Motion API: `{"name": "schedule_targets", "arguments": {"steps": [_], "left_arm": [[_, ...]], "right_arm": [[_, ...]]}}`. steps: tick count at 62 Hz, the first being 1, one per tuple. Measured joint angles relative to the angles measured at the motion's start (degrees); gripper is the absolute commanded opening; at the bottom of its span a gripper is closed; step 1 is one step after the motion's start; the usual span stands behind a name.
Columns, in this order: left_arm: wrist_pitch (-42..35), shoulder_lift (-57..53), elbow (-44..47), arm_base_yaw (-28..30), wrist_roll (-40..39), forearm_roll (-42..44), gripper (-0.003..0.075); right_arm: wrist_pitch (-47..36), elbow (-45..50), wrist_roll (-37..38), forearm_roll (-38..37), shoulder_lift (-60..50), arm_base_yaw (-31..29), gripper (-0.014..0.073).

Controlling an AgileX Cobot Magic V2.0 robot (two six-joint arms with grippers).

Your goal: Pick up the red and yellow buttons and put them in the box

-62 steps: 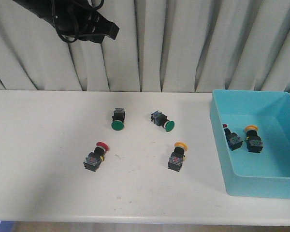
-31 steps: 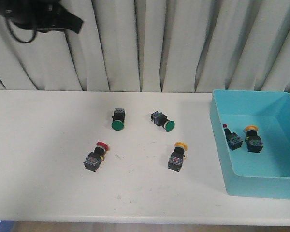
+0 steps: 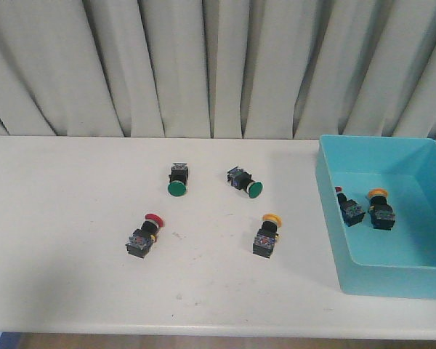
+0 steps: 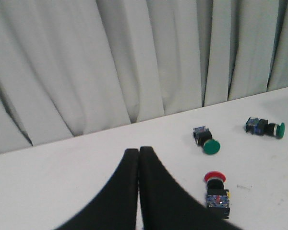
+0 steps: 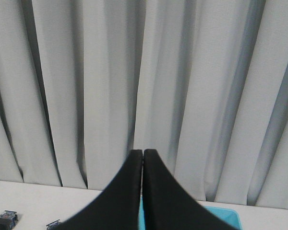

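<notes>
— While the curtain (image 3: 203, 65) fills the whole back, what is the biggest thing on the white table (image 3: 58, 276)?
— That would be the blue box (image 3: 333, 211) at the right, its right end cut off by the picture's edge. Inside lie a red button (image 3: 346, 207) and a yellow button (image 3: 381, 209), close together; the red cap is half hidden by the left wall.
— And outside it?
— A second red button (image 3: 145, 234) and a second yellow button (image 3: 267, 235) lie on the table, well apart, with two green buttons (image 3: 177, 179) farther back.
— The claws?
— Neither shows from the front. Each wrist camera shows its own: left claw (image 4: 138, 152) and right claw (image 5: 142, 153) both have fingers pressed together, holding nothing. Behind the right one, only a sliver of the box's rim peeks out.
</notes>
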Motion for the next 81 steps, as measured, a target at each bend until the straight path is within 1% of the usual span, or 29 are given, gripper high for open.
{"name": "schedule_targets", "arguments": {"steps": [3, 8, 13, 21, 37, 60, 72, 81], "left_arm": [[-1.42, -4.36, 6.04, 0.85, -0.28, -0.08, -0.0006], [-2.39, -9.86, 13.23, 2.45, -2.03, -0.13, -0.0006], [-2.93, -14.24, 18.12, 4.59, -3.58, -0.13, -0.0006], [-3.34, -19.15, 22.08, 7.63, -5.03, -0.13, -0.0006], [-4.87, -27.53, 22.53, 9.08, -5.51, -0.08, -0.0006], [-4.87, -27.79, 22.53, 9.08, -3.45, -0.03, -0.0006], [-4.87, -27.79, 22.53, 6.64, -3.39, -0.09, -0.0006], [-4.87, -27.79, 22.53, 6.26, -3.39, -0.13, -0.0006]], "right_arm": [[0.0, 0.0, 0.0, 0.0, 0.0, 0.0, -0.0008], [0.0, 0.0, 0.0, 0.0, 0.0, 0.0, -0.0008], [0.0, 0.0, 0.0, 0.0, 0.0, 0.0, -0.0008], [0.0, 0.0, 0.0, 0.0, 0.0, 0.0, -0.0008], [0.0, 0.0, 0.0, 0.0, 0.0, 0.0, -0.0008], [0.0, 0.0, 0.0, 0.0, 0.0, 0.0, -0.0008], [0.0, 0.0, 0.0, 0.0, 0.0, 0.0, -0.0008], [0.0, 0.0, 0.0, 0.0, 0.0, 0.0, -0.0008]]}}
